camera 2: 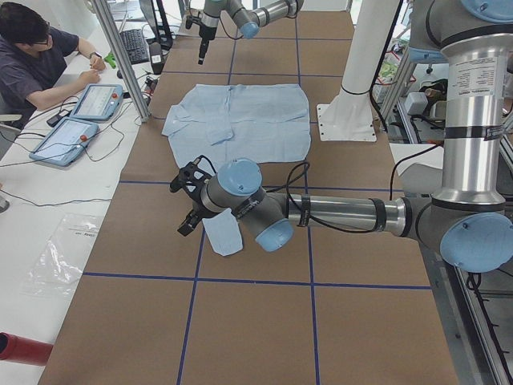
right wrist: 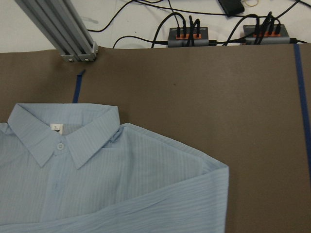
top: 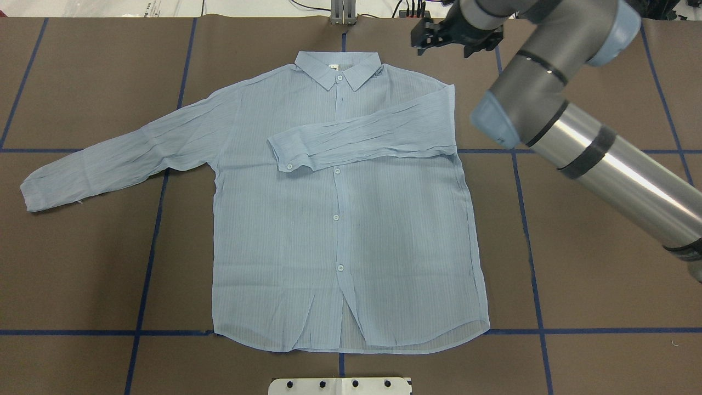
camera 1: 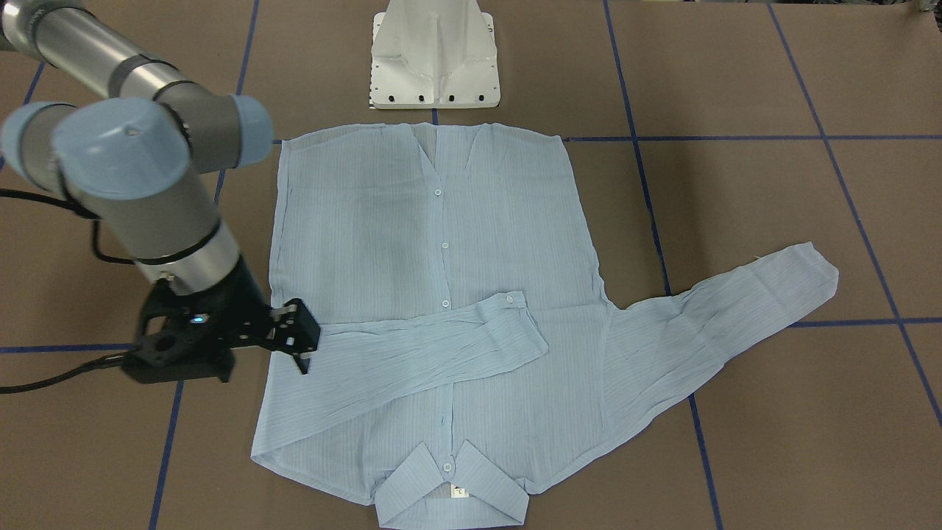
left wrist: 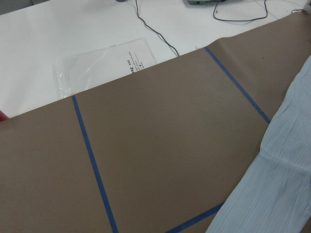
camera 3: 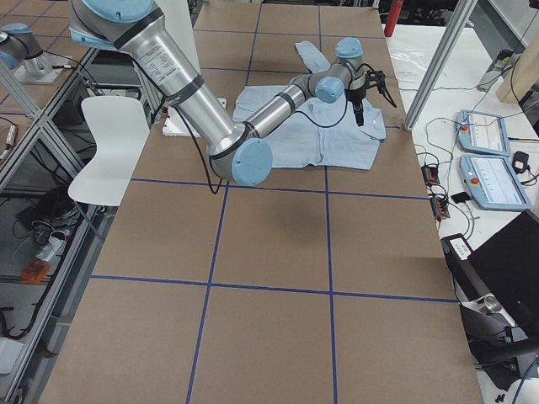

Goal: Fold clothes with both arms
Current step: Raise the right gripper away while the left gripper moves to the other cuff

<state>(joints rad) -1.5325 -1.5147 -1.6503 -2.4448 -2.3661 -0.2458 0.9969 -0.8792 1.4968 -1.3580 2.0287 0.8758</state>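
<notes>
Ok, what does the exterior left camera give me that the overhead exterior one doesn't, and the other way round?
Only exterior left: the left arm stretched out low, the left claw by the cuff of the unfolded sleeve, and an operator at two tablets. Only overhead: the button row and the folded sleeve lying across the chest. Both: the shirt flat on the table, and the right claw raised near the shoulder on its side.

Right arm [camera 1: 158, 213] grey and polished silver, light blue joint caps [camera 1: 121, 147], black fingers [camera 1: 298, 331], black cable [camera 1: 44, 383], white base [camera 1: 434, 55]
</notes>
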